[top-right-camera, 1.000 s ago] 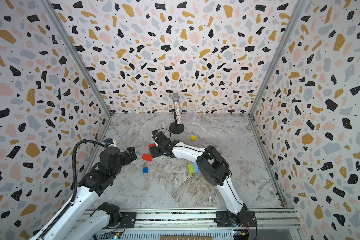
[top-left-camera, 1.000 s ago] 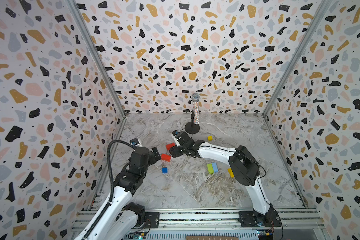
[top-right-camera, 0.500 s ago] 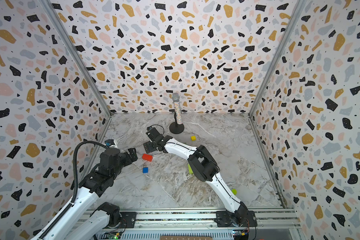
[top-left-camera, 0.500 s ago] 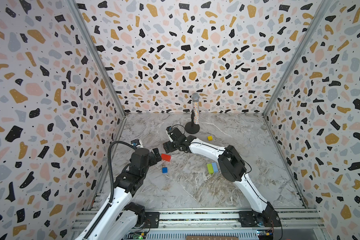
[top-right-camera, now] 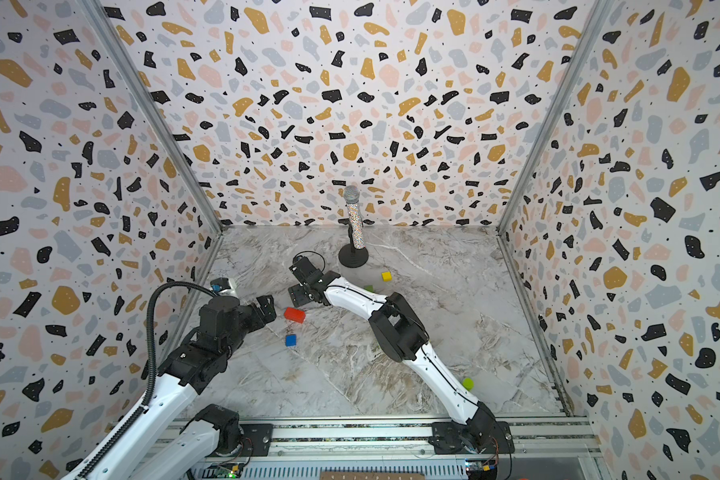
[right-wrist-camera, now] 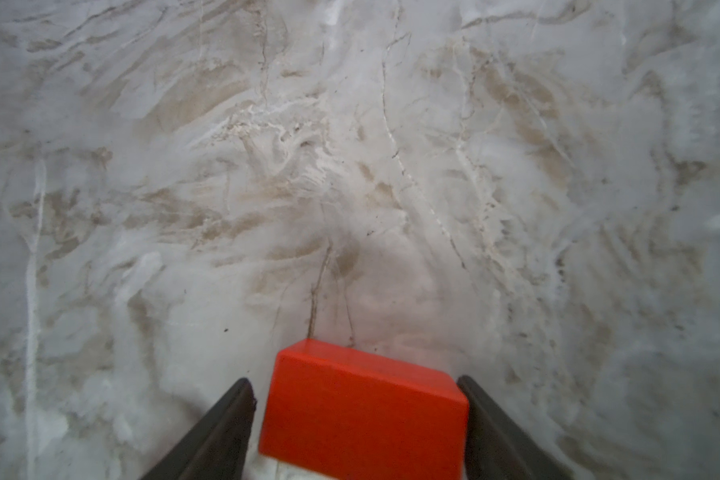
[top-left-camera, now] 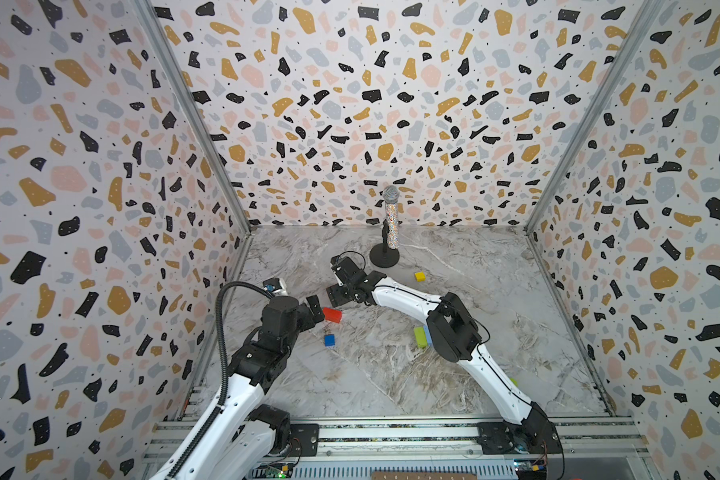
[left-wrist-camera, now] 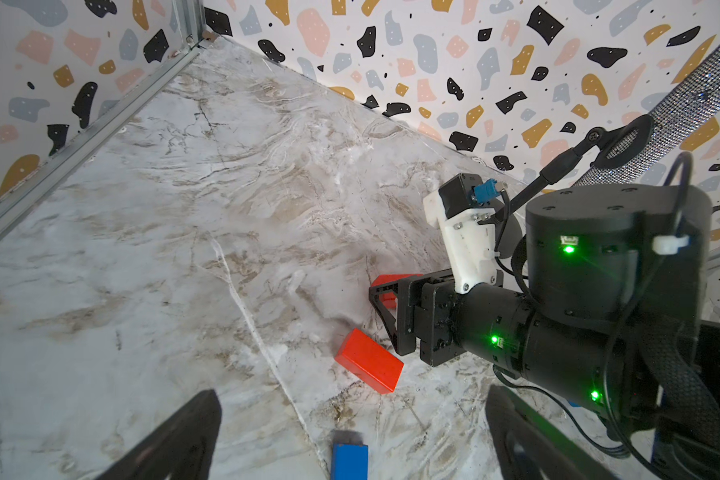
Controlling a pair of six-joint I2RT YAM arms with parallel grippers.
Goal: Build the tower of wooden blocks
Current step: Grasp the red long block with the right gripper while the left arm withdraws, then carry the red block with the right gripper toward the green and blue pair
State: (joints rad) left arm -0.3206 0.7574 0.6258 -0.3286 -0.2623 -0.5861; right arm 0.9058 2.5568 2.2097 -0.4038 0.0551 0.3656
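Note:
My right gripper [right-wrist-camera: 354, 380] straddles a red brick [right-wrist-camera: 362, 415] lying on the marble table. One finger touches the brick's end and a thin gap shows at the other finger. In both top views that gripper [top-left-camera: 337, 295] [top-right-camera: 298, 297] covers this brick. A second red brick [top-left-camera: 332, 314] [left-wrist-camera: 368, 360] and a blue cube [top-left-camera: 329, 340] [left-wrist-camera: 349, 459] lie just in front of my left gripper [top-left-camera: 314, 307] [left-wrist-camera: 352, 395], which is wide open and empty. A yellow cube [top-left-camera: 419, 276] sits farther back. A green brick [top-left-camera: 420, 336] lies half hidden by the right arm. No tower shows.
A glittery microphone [top-left-camera: 390, 224] on a black stand is at the back, close behind the right gripper. A lime-green cylinder [top-right-camera: 468, 382] lies by the right arm's base. Speckled walls close in three sides of the table [top-left-camera: 495, 316].
The right arm swung left and came down over the rear red brick, which no longer shows from above. Its jaws have narrowed. The left arm has stayed still.

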